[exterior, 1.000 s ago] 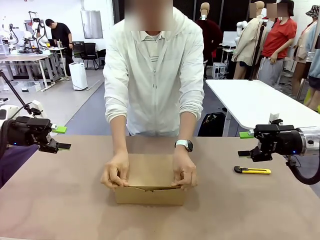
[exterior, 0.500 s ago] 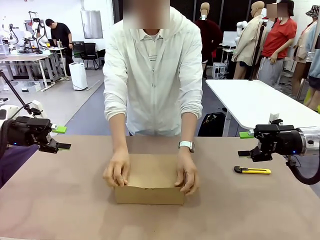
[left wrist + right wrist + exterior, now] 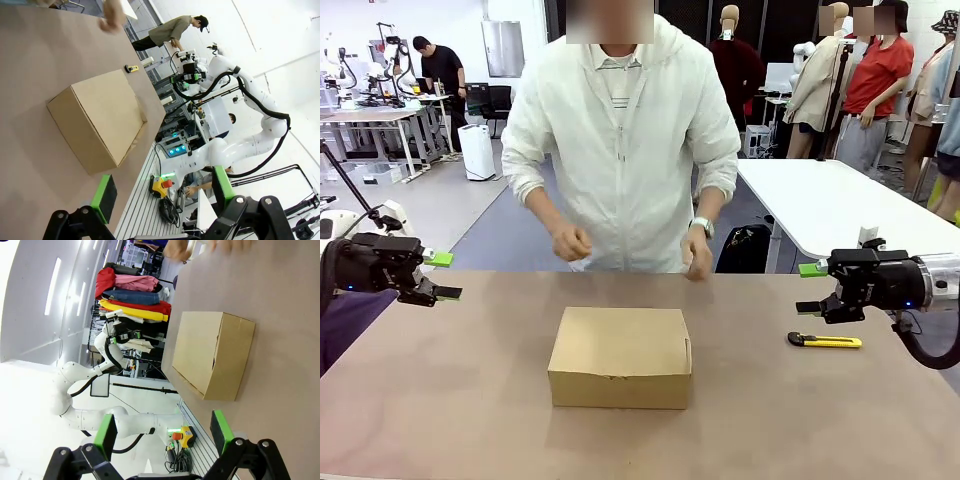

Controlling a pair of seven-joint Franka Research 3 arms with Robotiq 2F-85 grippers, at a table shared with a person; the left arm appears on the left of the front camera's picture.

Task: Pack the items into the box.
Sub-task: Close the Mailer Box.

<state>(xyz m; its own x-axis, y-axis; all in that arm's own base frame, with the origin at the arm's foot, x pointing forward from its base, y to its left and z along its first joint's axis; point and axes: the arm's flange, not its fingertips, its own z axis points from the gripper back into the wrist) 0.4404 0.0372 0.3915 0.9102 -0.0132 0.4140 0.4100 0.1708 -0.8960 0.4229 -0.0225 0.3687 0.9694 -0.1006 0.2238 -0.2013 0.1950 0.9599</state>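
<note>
From the front, the box (image 3: 620, 357) sits shut in the middle of the table (image 3: 450, 400), its flap lid down flat, with nothing touching it. At twelve o'clock from it stands the person, whose two hands (image 3: 571, 242) (image 3: 698, 252) hang loosely curled above the far edge of the table, well apart from the box. The left gripper (image 3: 442, 276) hovers at nine o'clock from the box, well off to the side and above the table, its green-padded fingers spread wide and holding nothing. The right gripper (image 3: 810, 288) hovers at about three o'clock, likewise released and empty, and a yellow-and-black knife (image 3: 825, 341) lies on the table just below it, between it and the box but clear of both. In the left wrist view, the left gripper (image 3: 162, 192) shows its two fingers standing far apart with nothing between them; the closed box (image 3: 102, 120) lies at about eleven o'clock from them on the table, and the knife (image 3: 132, 68) is a small shape beyond it at twelve o'clock. In the right wrist view, the right gripper (image 3: 162, 432) is also released and empty, with the box (image 3: 214, 354) at about one o'clock from its fingers, resting on the table with its lid shut.
</note>
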